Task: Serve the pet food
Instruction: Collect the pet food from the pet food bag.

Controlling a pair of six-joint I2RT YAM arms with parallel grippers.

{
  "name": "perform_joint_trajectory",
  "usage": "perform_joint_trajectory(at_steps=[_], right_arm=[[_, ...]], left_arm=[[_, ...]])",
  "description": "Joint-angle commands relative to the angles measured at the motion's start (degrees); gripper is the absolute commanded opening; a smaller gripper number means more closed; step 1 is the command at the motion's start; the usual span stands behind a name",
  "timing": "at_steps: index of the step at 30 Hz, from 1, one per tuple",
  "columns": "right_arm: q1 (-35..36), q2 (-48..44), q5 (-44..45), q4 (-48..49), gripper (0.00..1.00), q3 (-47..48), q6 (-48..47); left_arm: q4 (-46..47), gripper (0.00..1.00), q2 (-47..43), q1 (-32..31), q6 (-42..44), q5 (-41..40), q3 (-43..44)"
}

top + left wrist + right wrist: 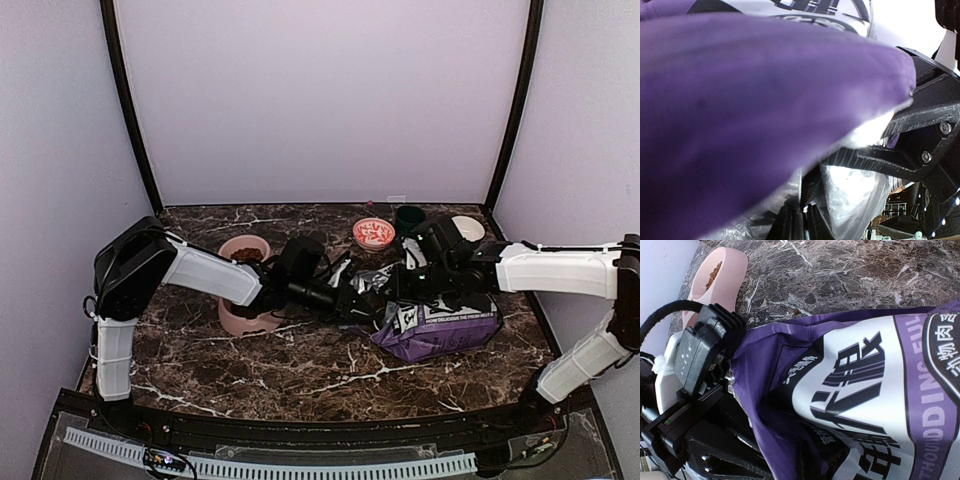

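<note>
— Looking for the pet food [248,254] first: where is it?

— A small brown heap sits in the far cup of the pink bowl [232,320], toward the left of the table [300,375]. Any more of it would be inside the bag [445,325], and none of that shows. The near cup is hidden under the left arm [215,275], so I can't say whether it holds any.

— And the bag?

— It lies on its side to the right of the bowl, with its long axis across the table. The mouth end is turned left toward the bowl and the bottom end rests on the table.

— Who has hold of it?

— Only the right gripper, I think. The left gripper [358,300] is at the mouth, on the bowl side. In its own camera a thin handle runs down between its fingers, so I read it as holding a scoop that reaches into the bag. The right gripper [402,283] is just beside it at the mouth, its fingers pressed fully together, and the rim seems to be caught there.

— So what does the serving turn on?

— The mouth is beside the bowl, not over it. The bowl lies to the left of both grippers, nearer the left one. I'd judge the scoop has to bring food out of the mouth and carry it left to the bowl, while the bag can stay where it is.

— Any risk?

— The left arm lies across the near cup, so food could land on it or on the table.
</note>
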Motion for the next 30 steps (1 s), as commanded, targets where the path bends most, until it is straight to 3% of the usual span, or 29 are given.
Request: perform_joint_trajectory(at_steps=[1, 30], right_arm=[[0.07, -1.47, 1.61, 0.12, 0.00, -0.75, 0.60], [0.08, -1.00, 2.21, 0.31, 0.00, 0.08, 0.77]], left_arm=[[-0.15, 0.00, -1.40, -0.08, -1.55, 3.35, -1.18], [-4.72, 0.00, -9.84, 2.92, 2.06, 1.94, -6.63]])
